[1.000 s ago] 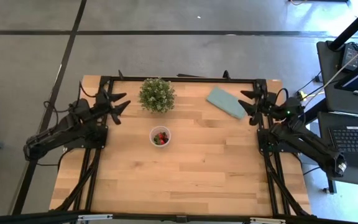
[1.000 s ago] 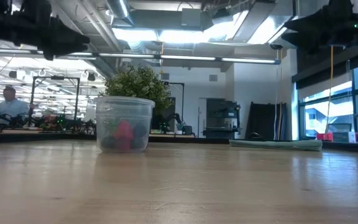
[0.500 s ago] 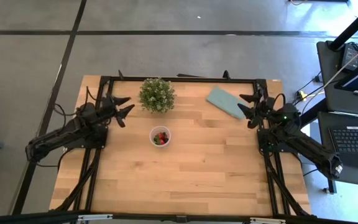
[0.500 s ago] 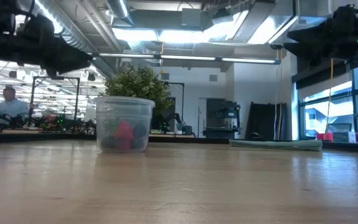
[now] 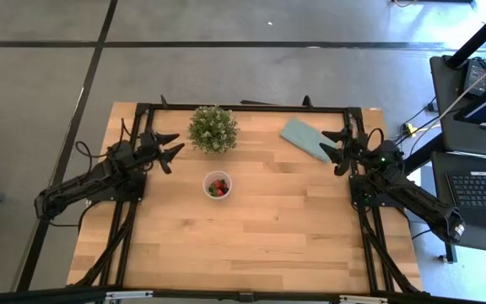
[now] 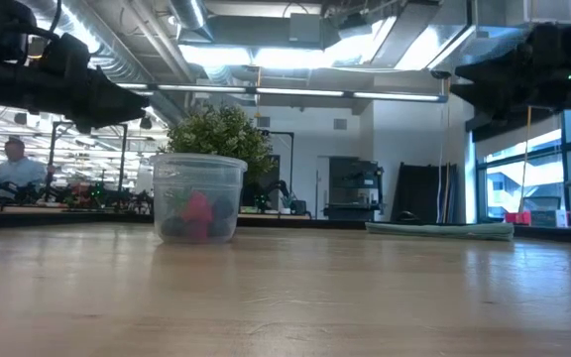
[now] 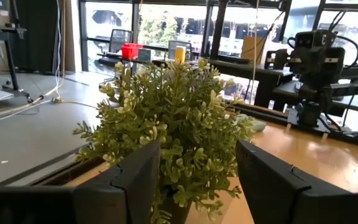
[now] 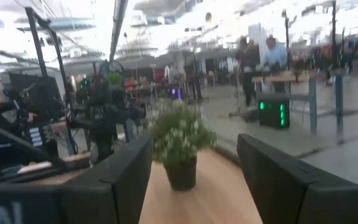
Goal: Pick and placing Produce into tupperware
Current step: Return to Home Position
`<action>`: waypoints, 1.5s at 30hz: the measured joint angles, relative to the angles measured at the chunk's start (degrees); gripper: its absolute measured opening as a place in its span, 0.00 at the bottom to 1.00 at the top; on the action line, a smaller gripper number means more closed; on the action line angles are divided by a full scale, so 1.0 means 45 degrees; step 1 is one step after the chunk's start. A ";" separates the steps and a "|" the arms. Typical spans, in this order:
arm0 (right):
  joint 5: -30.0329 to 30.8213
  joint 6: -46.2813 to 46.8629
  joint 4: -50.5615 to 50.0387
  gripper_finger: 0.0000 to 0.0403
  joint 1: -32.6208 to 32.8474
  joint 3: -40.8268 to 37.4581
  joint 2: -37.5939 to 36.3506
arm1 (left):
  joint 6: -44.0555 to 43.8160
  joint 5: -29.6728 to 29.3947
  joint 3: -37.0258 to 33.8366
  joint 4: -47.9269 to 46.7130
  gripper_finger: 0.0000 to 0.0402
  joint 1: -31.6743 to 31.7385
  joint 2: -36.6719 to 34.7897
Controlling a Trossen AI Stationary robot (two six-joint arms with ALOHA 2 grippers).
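- Wooden table (image 5: 268,245): no loose berry shows anywhere on its boards in the high view, so I judge the picking part finished.
- Left claw (image 5: 172,143): raised at the table's left side, fingers well apart with nothing between them, pointing toward the potted plant.
- Right claw (image 5: 332,150): raised at the right side, just beside the teal cloth, fingers likewise spread and empty. With both arms off to the sides, all that seems left is parking them.
- Potted plant (image 5: 213,128): stands at the far edge, left of middle; no part in the job.
- Teal cloth (image 5: 305,138): lies flat at the far right, nothing on it.
- Cup (image 5: 218,185): upright near the table's middle, just nearer than the plant and apart from both claws.
- Berries (image 5: 218,187): red and dark ones gathered inside the cup; the low view shows them resting at its bottom. Their number is too small to tell.
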 joint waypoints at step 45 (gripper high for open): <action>0.6604 -0.3707 -0.3807 0.59 0.0000 0.0005 0.0510 | 0.0032 0.0005 0.0000 0.0001 0.50 0.0005 0.0010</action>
